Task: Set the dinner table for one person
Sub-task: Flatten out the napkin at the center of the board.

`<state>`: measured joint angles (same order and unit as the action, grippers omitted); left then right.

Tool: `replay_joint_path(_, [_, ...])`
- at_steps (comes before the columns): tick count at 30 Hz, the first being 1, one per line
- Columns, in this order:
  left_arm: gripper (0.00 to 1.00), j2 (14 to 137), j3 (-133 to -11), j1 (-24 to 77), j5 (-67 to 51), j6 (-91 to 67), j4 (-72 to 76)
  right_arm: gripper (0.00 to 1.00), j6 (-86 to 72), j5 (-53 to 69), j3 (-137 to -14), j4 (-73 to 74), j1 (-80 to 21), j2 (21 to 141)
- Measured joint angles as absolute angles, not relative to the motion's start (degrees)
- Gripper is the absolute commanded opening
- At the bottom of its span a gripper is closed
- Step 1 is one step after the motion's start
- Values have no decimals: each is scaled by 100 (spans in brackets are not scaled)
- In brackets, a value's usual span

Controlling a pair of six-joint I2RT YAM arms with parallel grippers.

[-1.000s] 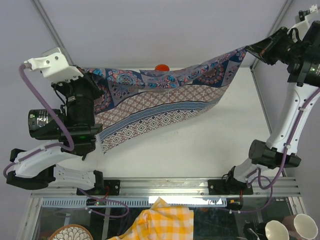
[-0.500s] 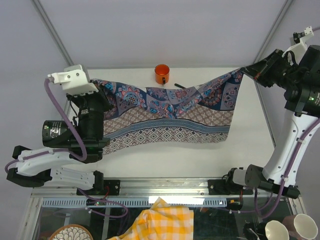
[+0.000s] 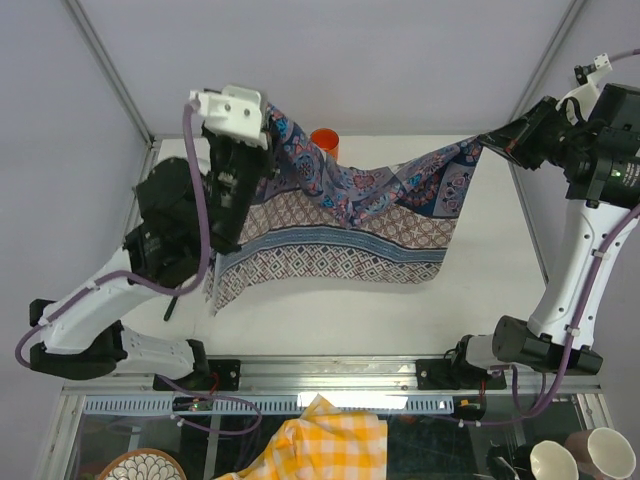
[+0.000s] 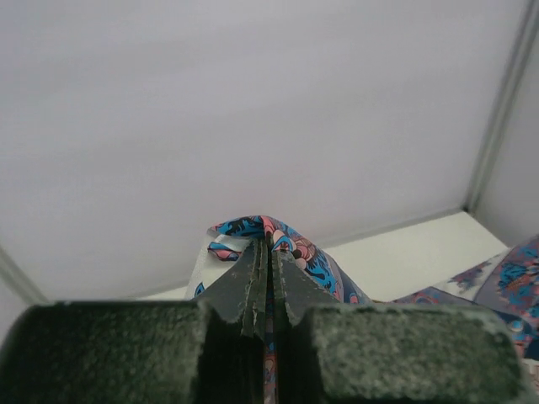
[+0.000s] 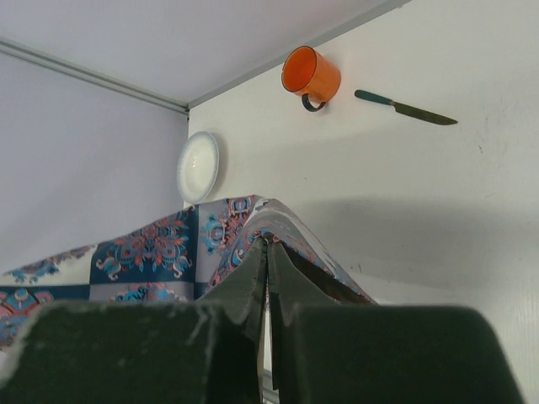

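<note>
The blue-and-purple patterned cloth [image 3: 350,215] hangs stretched in the air over the white dinner table [image 3: 480,300], sagging in the middle. My left gripper [image 3: 272,120] is raised high at the back left and shut on one cloth corner [image 4: 282,240]. My right gripper [image 3: 490,142] is at the back right, shut on the other corner [image 5: 253,219]. An orange mug [image 3: 323,141] stands at the table's far edge, half hidden by the cloth; it also shows in the right wrist view [image 5: 310,76] with a teal-handled knife [image 5: 404,107] and a white plate [image 5: 199,166].
A yellow checked cloth [image 3: 325,445], a patterned bowl [image 3: 135,468] and two cups [image 3: 585,455] lie below the table's near rail [image 3: 330,372]. Aluminium frame posts [image 3: 105,65] rise at the back corners.
My left arm has swung up and toward the back centre, lifting its cloth corner high. The right gripper has stayed near the back right corner. The cloth now covers part of the mug.
</note>
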<state>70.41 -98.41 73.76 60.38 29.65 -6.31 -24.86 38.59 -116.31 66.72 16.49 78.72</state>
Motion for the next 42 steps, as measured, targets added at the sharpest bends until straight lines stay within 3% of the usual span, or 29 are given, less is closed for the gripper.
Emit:
replay_joint_path(9, [0,8646,-12567,4862,1361,379,-3721,0,-2486,3865,-11633,6665,1649,7867])
replay_joint_path(15, [0,9089,-11771,3258,-1470,-1291,-4355,0,-2388,3887,-11633,6674,1649,7883])
replay_joint_path(19, [0,8991,-10578,2206,-2147,-2226,-4460,0,-2316,3992,-11633,6674,1649,7950])
replay_joint_path(23, [0,8820,-10154,1472,-2029,-2759,-4689,0,-2257,4058,-11629,6674,1643,8106])
replay_joint_path(32, [0,7076,-9432,1125,-1271,-3623,-4659,0,-2228,3835,-11288,6676,1634,7985])
replay_joint_path(36, [0,6552,-8241,270,-2412,-4307,-3671,0,-2231,3844,-11220,6698,1632,7881])
replay_joint_path(42, [0,6764,-6237,-792,-4346,-5745,-1509,0,-2239,4163,-11069,6580,1627,7876])
